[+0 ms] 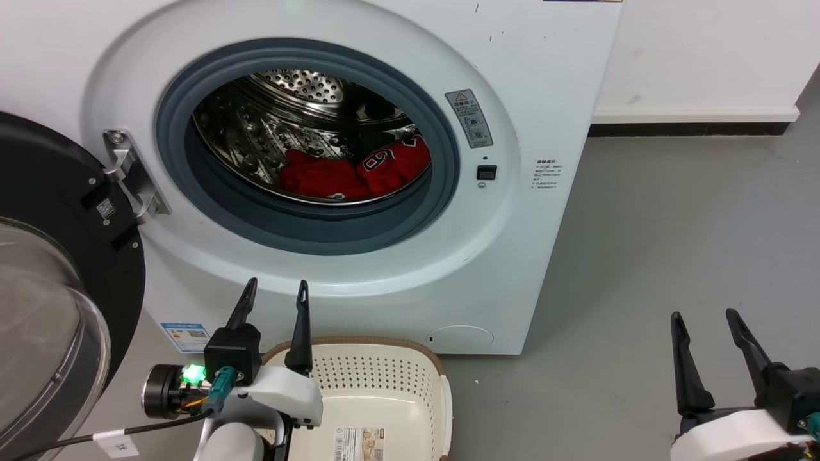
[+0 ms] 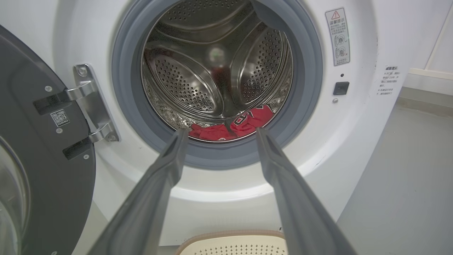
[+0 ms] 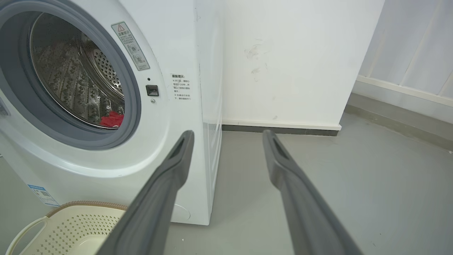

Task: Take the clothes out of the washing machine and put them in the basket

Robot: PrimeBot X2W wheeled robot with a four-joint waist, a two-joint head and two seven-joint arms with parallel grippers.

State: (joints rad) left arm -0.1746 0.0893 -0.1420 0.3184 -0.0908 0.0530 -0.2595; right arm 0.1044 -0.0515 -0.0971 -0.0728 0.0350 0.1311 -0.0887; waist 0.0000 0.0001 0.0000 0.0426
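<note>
The white washing machine stands with its door swung open, and the red clothes lie at the bottom of the steel drum; one piece shows white lettering. They also appear as red clothes beyond my left fingers and a small red patch of clothes. The cream basket sits on the floor in front of the machine, holding no garments. My left gripper is open above the basket's rear rim, below the porthole. My right gripper is open over bare floor to the right.
The black-framed glass door hangs open at the left on a metal hinge. Grey floor stretches right of the machine to a white wall with a dark skirting. A cable runs by my left wrist.
</note>
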